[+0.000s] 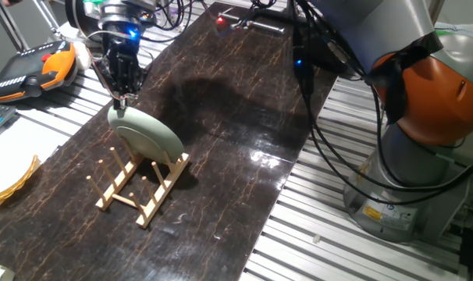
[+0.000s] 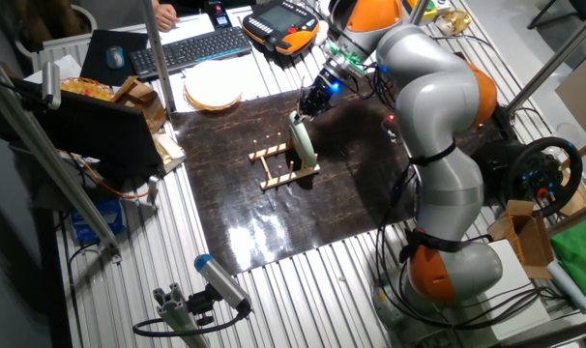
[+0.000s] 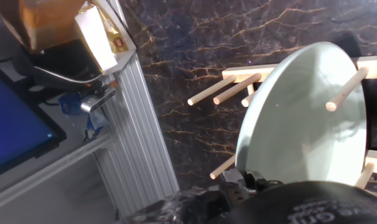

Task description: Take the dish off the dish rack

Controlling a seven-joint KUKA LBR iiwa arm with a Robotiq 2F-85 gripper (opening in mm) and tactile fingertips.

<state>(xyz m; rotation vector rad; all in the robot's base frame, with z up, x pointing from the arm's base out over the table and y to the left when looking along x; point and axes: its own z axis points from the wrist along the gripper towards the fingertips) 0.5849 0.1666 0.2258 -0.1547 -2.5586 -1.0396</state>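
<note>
The dish [image 1: 147, 133] is a pale green plate standing on edge, leaning among the pegs of the small wooden dish rack [image 1: 135, 191] on the dark mat. My gripper [image 1: 120, 101] comes down from above onto the dish's upper rim, its fingers pinched together on that rim. The other fixed view shows the gripper [image 2: 307, 108] at the top of the dish [image 2: 302, 143], with the dish rack [image 2: 274, 174] below. In the hand view the dish [image 3: 300, 124] fills the right side, rack pegs [image 3: 238, 87] cross it, and its rim runs into the gripper [image 3: 247, 180] at the bottom.
A yellowish plate [image 1: 6, 183] lies left of the mat, also seen as the yellowish plate [image 2: 213, 89]. An orange teach pendant [image 1: 33, 66] and a keyboard [image 2: 187, 48] sit behind. The arm's base [image 1: 424, 117] stands at the right. A cardboard box [image 3: 101, 37] is beside the mat.
</note>
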